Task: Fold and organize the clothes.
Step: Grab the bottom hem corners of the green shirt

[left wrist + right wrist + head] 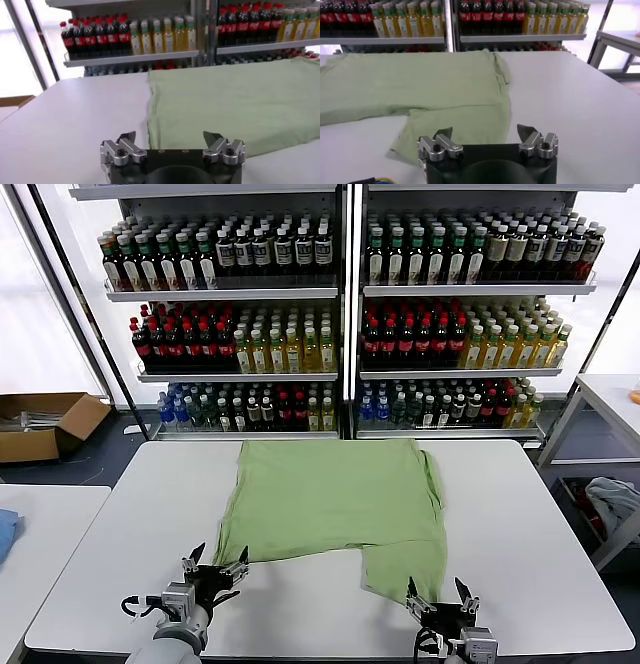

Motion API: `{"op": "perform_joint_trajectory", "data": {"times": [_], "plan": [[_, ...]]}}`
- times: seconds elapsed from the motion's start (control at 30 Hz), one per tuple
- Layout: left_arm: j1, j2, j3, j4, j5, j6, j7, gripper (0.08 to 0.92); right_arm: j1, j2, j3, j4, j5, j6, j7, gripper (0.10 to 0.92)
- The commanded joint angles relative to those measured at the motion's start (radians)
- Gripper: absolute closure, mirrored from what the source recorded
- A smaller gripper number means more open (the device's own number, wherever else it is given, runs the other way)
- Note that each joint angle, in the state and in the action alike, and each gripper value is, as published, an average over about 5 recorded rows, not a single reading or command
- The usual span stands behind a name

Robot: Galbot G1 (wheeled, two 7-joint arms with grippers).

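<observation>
Head view shows both grippers low at the near table edge, left gripper (214, 570) and right gripper (441, 601), fingers spread and holding nothing; beyond them the green shirt (330, 504) lies mid-table, partly folded, a flap hanging toward the right gripper, more folding seemingly left

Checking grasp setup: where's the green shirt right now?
In the head view the green shirt lies spread flat mid-table before the drink shelves, its near edge just beyond the open left gripper and right gripper.
</observation>
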Motion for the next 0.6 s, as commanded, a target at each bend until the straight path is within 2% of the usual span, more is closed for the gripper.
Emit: {"op": "perform_joint_trajectory", "data": {"times": [0.03, 0.6], "plan": [[-0.029, 0.014, -0.014, 0.052, -0.063, 0.019, -0.005, 0.177, -0.005, 0.003, -0.005, -0.007, 0.008, -0.005, 0.010, 0.203], [-0.027, 0.009, -0.013, 0.060, -0.080, 0.012, -0.004, 0.177, -0.001, 0.007, -0.011, -0.045, 0.003, -0.011, 0.024, 0.203]]}}
